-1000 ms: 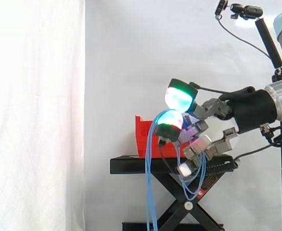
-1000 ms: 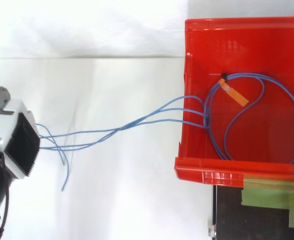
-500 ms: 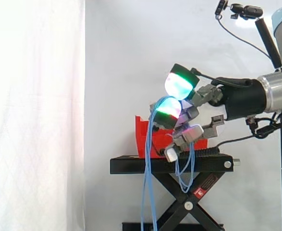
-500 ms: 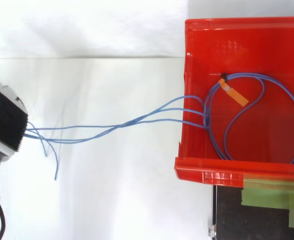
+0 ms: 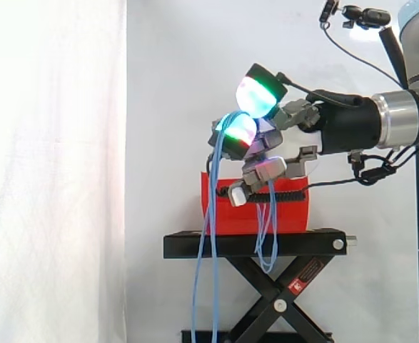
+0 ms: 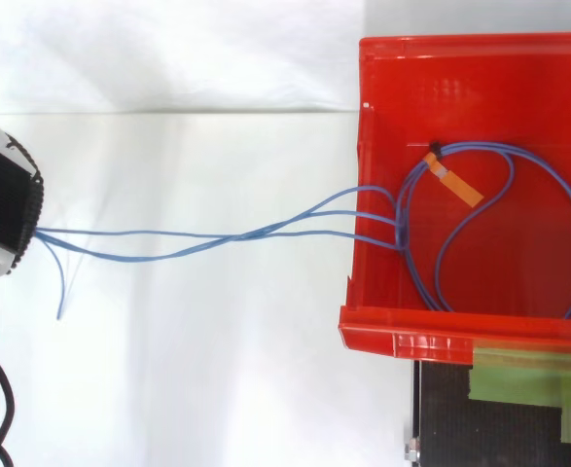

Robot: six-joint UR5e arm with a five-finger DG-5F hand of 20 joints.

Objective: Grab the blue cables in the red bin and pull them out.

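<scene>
Hand: the hand (image 5: 332, 128) is clenched on the blue cables (image 5: 203, 236). Its fingers are curled round the bundle, and the fingertips (image 5: 259, 89) glow green and white.
Cable path, side view: strands leave the top of the fingers and drop straight down, past the stand, to the bottom of the view. A shorter loop hangs below the lower fingers.
Cable path, top view: the blue cables (image 6: 217, 236) run in a loose, crossing bundle from the hand (image 6: 3, 204) over the near wall of the red bin (image 6: 402, 342). One loose end trails down just beside the hand.
Cables in bin: the top view shows the rest of the length lying coiled on the bin floor, well apart from the hand. An orange tag (image 6: 457, 185) is fixed to one strand. The side view hides the bin's inside.
Red bin: in the side view the red bin (image 5: 295, 214) sits just below and behind the fingers.
Stand: the black scissor stand (image 5: 255, 245) carries the bin beneath the hand.
Tape: a strip of green tape (image 6: 528, 375) lies on the stand top beside the bin's lip, far from the hand.
Height: the side view places the fingers above the bin's rim.
</scene>
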